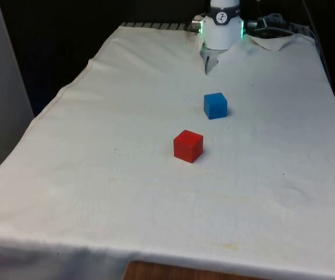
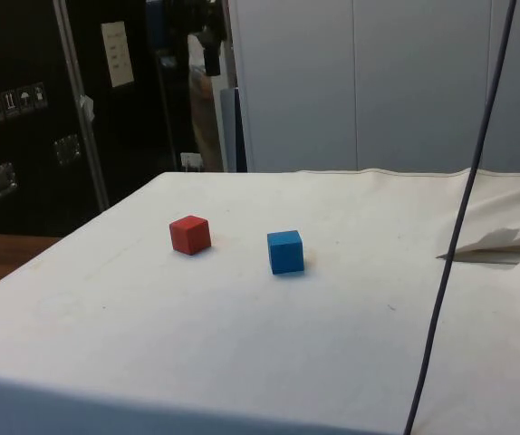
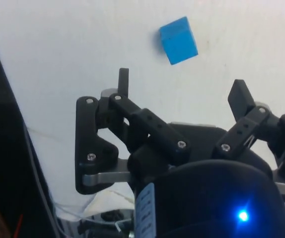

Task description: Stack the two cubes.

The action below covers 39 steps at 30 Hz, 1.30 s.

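One red cube, one blue cube, apart on cloth; gripper wide open, empty

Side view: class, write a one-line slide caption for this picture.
A red cube and a blue cube sit apart, unstacked, on the white tablecloth.

Dark cabinets beside pale wall panels; white cloth.
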### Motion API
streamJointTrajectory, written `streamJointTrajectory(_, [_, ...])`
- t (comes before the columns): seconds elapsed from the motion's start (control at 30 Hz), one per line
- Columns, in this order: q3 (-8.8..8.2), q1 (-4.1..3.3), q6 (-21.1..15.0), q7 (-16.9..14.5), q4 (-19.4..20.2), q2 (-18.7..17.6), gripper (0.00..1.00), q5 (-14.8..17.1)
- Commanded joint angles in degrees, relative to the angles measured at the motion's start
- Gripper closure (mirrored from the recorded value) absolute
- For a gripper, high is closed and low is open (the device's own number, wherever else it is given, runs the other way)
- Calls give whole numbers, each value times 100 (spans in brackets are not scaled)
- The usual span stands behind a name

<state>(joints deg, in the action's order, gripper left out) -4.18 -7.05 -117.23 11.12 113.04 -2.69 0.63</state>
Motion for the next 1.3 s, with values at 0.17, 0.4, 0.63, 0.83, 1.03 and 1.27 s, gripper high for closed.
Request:
streamJointTrajectory(0.17, [109, -17, -407, 241, 212, 86, 0, -218])
streamJointTrajectory(0.4, [183, -6, -705, 401, 401, 115, 0, -321])
streamJointTrajectory(0.63, [183, 6, -728, 418, 401, 46, 0, -298])
streamJointTrajectory(0.83, [155, 23, -934, 476, 418, -120, 0, -292])
streamJointTrajectory(1.03, [132, 34, -1295, 567, 430, -355, 0, -304])
streamJointTrajectory(1.27, [120, 46, -1576, 653, 447, -556, 0, -327])
